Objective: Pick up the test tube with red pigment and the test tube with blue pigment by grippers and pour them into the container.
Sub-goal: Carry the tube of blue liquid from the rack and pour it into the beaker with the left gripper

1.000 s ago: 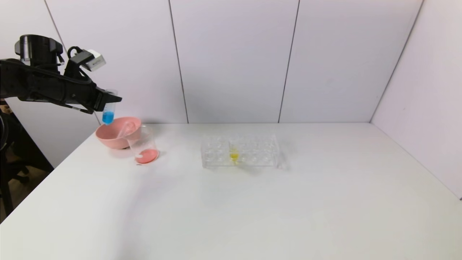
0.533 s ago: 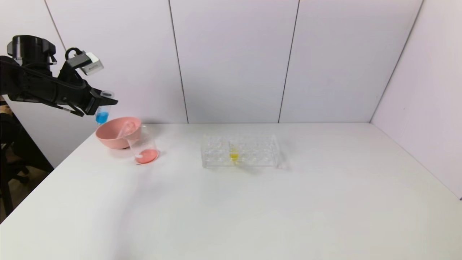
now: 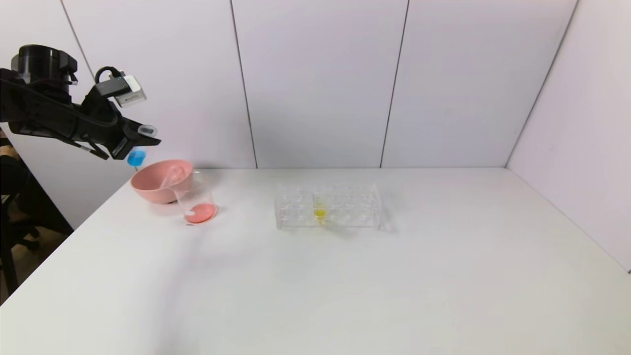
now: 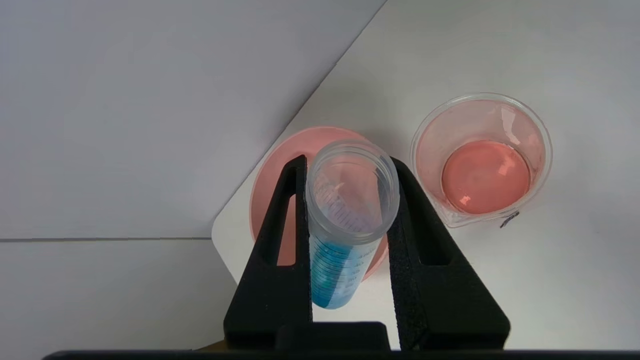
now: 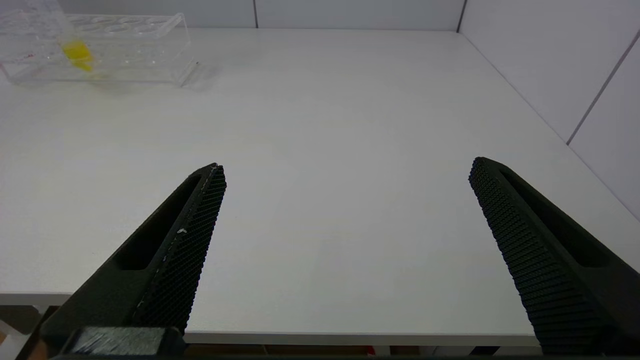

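My left gripper point(image 3: 140, 139) is shut on the test tube with blue pigment point(image 3: 136, 158) and holds it in the air, above and just left of the pink bowl point(image 3: 158, 183). The tube is tilted, open mouth toward the container. In the left wrist view the gripper point(image 4: 348, 162) clamps the tube point(image 4: 332, 270) just below its rim. The container point(image 3: 195, 197), a clear beaker, stands right of the bowl with red liquid at its bottom; it also shows in the left wrist view point(image 4: 544, 145). No tube with red liquid shows. A clear empty tube point(image 3: 172, 175) lies in the bowl. My right gripper point(image 5: 347, 170) is open.
A clear tube rack point(image 3: 345, 207) stands mid-table with a yellow-liquid tube point(image 3: 319, 210) in it; both show in the right wrist view, rack point(image 5: 130, 45) and tube point(image 5: 77, 52). The pink bowl point(image 4: 320, 133) sits at the table's far left corner. White walls stand behind and at the right.
My left gripper has turned with the blue tube. The tube has gone from hanging upright over the bowl to tilted, its blue end farther left.
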Controlling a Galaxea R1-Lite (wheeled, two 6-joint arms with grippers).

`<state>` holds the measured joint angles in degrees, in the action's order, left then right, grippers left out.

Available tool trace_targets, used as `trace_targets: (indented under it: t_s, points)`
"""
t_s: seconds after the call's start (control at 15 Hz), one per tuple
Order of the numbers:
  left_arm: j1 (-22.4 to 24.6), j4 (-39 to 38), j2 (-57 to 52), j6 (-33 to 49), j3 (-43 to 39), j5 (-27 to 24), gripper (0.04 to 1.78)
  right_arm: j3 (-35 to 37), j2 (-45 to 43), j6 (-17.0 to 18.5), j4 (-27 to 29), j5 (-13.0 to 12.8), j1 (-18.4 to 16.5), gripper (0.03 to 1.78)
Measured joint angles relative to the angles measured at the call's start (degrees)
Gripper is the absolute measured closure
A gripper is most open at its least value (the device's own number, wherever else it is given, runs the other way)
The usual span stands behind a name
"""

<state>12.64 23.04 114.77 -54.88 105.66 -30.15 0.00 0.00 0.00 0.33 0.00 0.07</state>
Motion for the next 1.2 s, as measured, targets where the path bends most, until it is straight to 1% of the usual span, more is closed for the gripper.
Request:
trace_targets:
  t_s: [0.27,0.6,0.8,1.2]
  points:
    - [0.2,1.4,0.3,-7.0,0.7,0.0,1.37,0.0,0.0,0.0,0.0,0.0,0.0,0.04]
    - [0.2,2.1,0.6,-12.6,1.1,-0.3,1.37,0.0,0.0,0.0,0.0,0.0,0.0,0.04]
    - [0.2,2.1,0.7,-13.4,1.2,-4.7,1.37,0.0,0.0,0.0,0.0,0.0,0.0,0.04]
    - [0.3,3.5,1.1,-19.5,2.0,-5.4,1.37,0.0,0.0,0.0,0.0,0.0,0.0,0.04]
